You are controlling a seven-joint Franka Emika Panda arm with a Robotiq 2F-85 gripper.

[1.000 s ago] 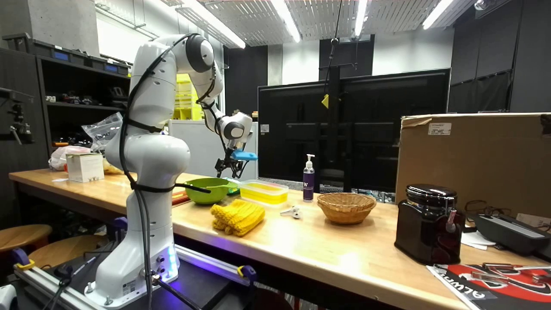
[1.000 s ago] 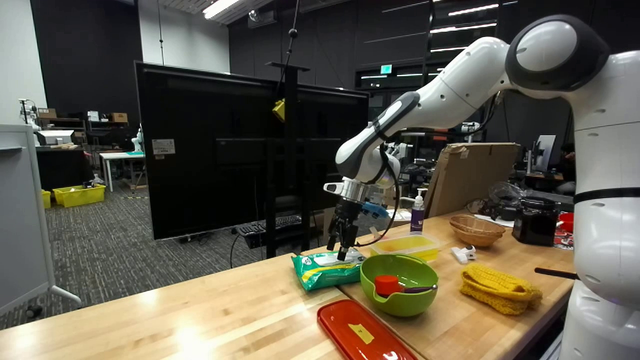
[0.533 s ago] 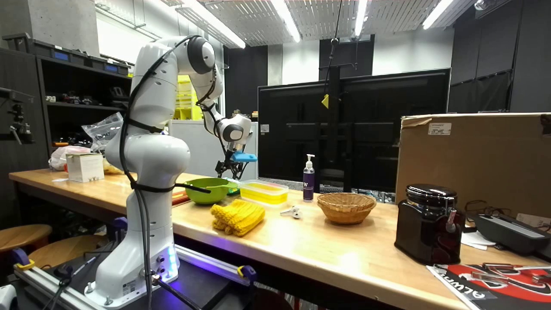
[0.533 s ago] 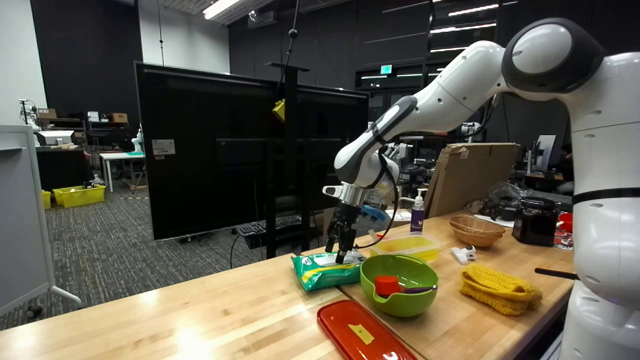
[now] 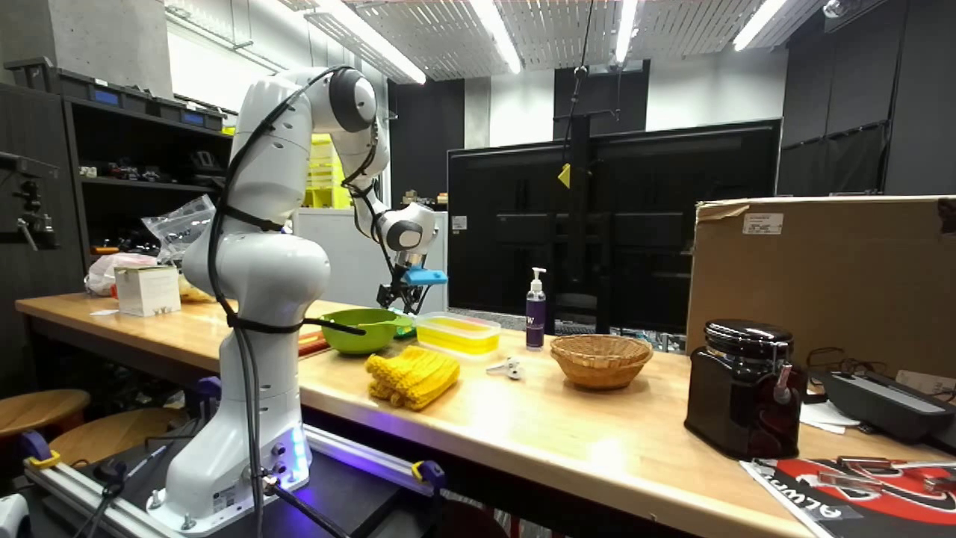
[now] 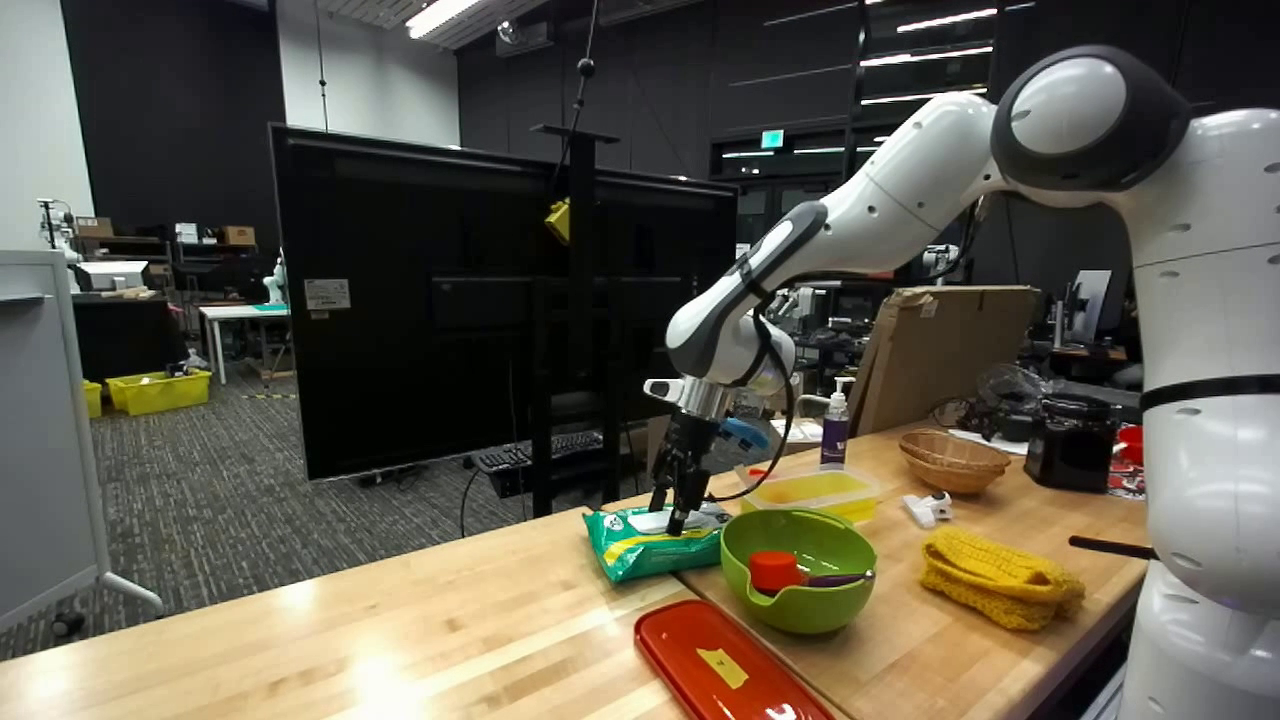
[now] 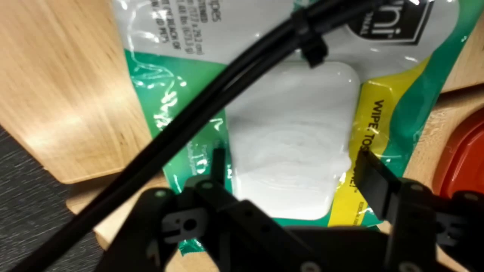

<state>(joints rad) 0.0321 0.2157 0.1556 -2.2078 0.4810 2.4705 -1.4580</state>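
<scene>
Wipes pack: glossy crinkled plastic, round-cornered lid; long axis left-right in exterior view, logo leftward; spread gripper over lid.

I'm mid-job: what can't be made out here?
Wrist view: print on the wipes packet, partly behind the black cable.
Wrist view: the red tray, cut off by the right edge.
In an exterior view: most of the packet, behind the green bowl.
In an exterior view: whether the tool touches the packet; overlap hides any gap.
</scene>
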